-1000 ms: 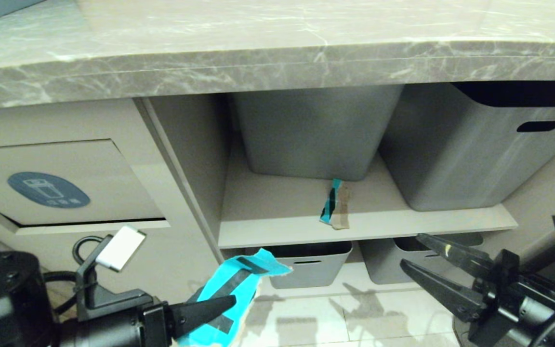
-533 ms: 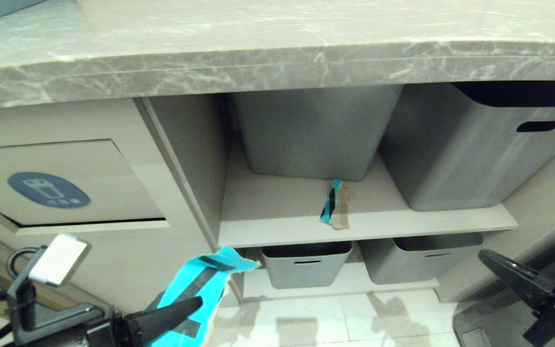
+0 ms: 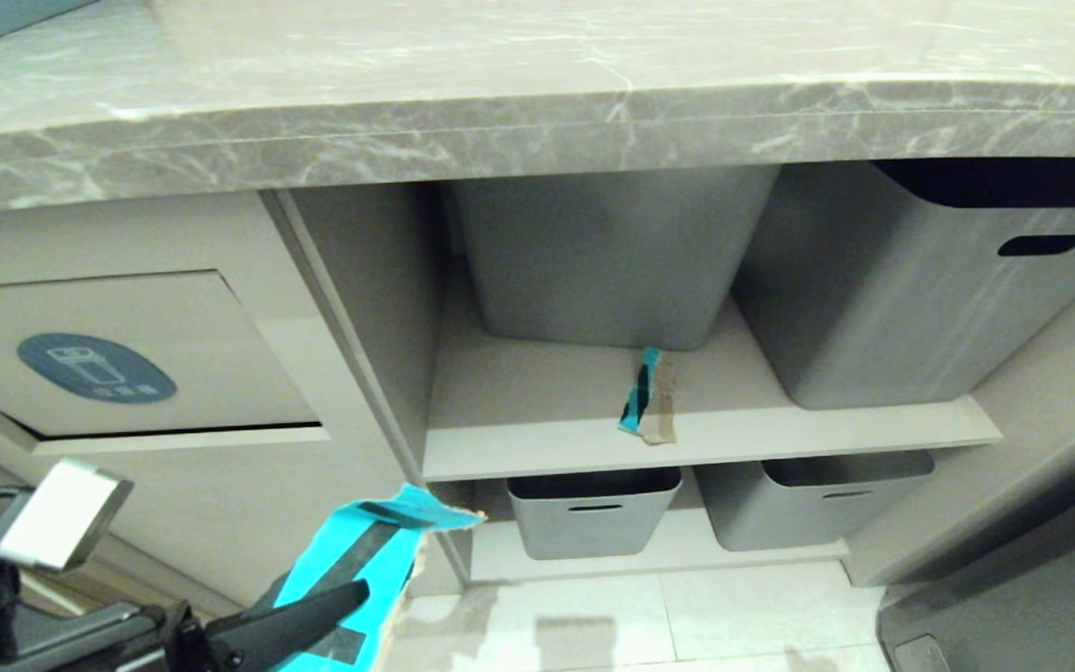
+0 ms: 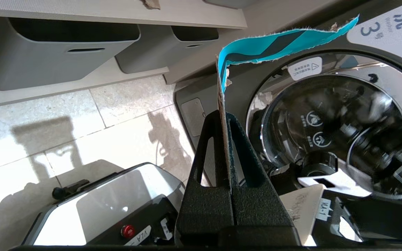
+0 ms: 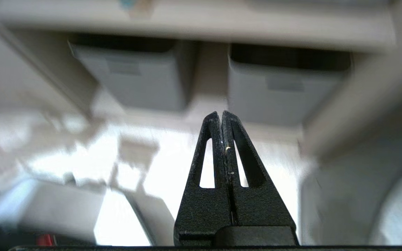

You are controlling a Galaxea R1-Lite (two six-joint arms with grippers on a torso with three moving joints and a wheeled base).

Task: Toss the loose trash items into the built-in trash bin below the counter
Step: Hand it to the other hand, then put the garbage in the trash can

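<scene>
- While the left gripper (image 3: pixel 351 590) sits low at the bottom-left of the head view, it's clamped on a teal-and-black scrap (image 3: pixel 360 560), jaws pinched flat on the card
- Left wrist view confirms: scrap (image 4: pixel 277 42) stands edge-on between the closed fingers (image 4: pixel 208 146), top part folded over, brown backing on one face
- Held scrap is in the air in front of the cabinet, below and right of the trash bin flap (image 3: pixel 127 355), not touching it
- Flap is a beige panel with a round blue sticker (image 3: pixel 95 368); a dark gap shows along its lower edge
- Counter (image 3: pixel 537 121) runs across the top, grey marble look, thick front edge
- Second scrap (image 3: pixel 647 397) lies on the upper shelf (image 3: pixel 537 439) near its front edge, just in front of the middle grey tub (image 3: pixel 607 252); teal-black strip on the left, brown on the right
- Another grey tub (image 3: pixel 920 280) to the right on the same shelf, two smaller tubs (image 3: pixel 593 509) below on the lower shelf
- Right gripper (image 5: pixel 221 115) out of the head view; its wrist view shows fingers pressed together, nothing between them, pointed towards the two lower tubs, view blurred
- Washing machine door (image 4: pixel 333 129) fills one side of the left wrist view
- Tiled floor (image 3: pixel 668 616) below the shelves
</scene>
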